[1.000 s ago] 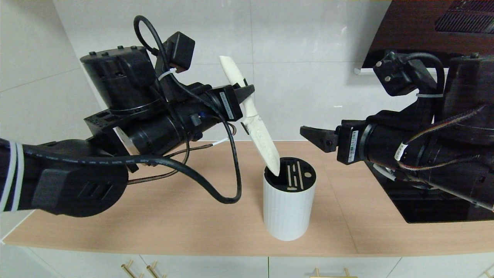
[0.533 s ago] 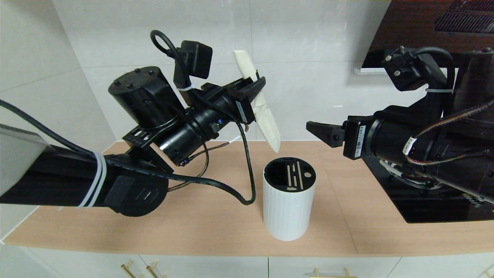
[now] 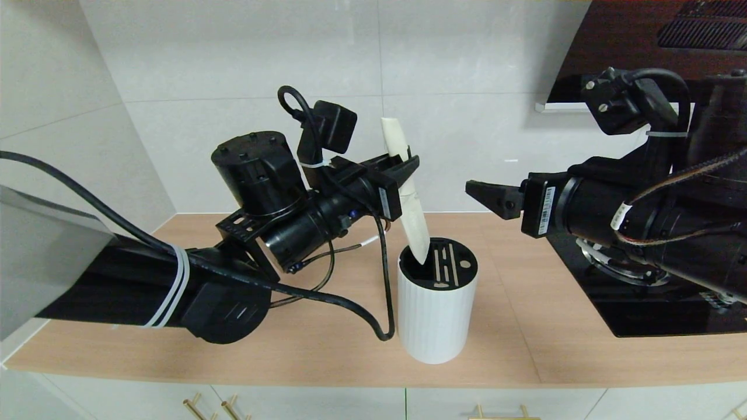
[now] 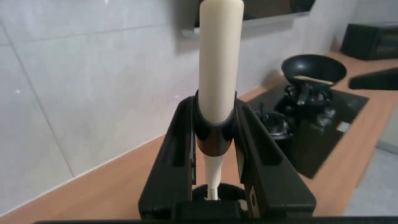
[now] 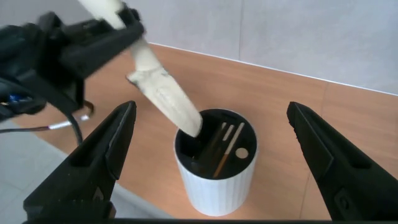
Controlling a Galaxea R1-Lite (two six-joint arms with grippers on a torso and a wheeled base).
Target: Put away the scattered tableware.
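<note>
The tip of the knife (image 3: 415,224) is visible at the opening of the white holder (image 3: 436,315).

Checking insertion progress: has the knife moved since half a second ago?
Yes. The knife came down: its tip hung above the white holder, now it dips into the opening.

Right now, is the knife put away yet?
Done: the cream-white knife is picked up, gripped by its handle in the left end effector. In hand: its blade tip sits inside the opening of the white ribbed cylindrical holder. Left: lower it and let go. The right end effector is open, empty.
</note>
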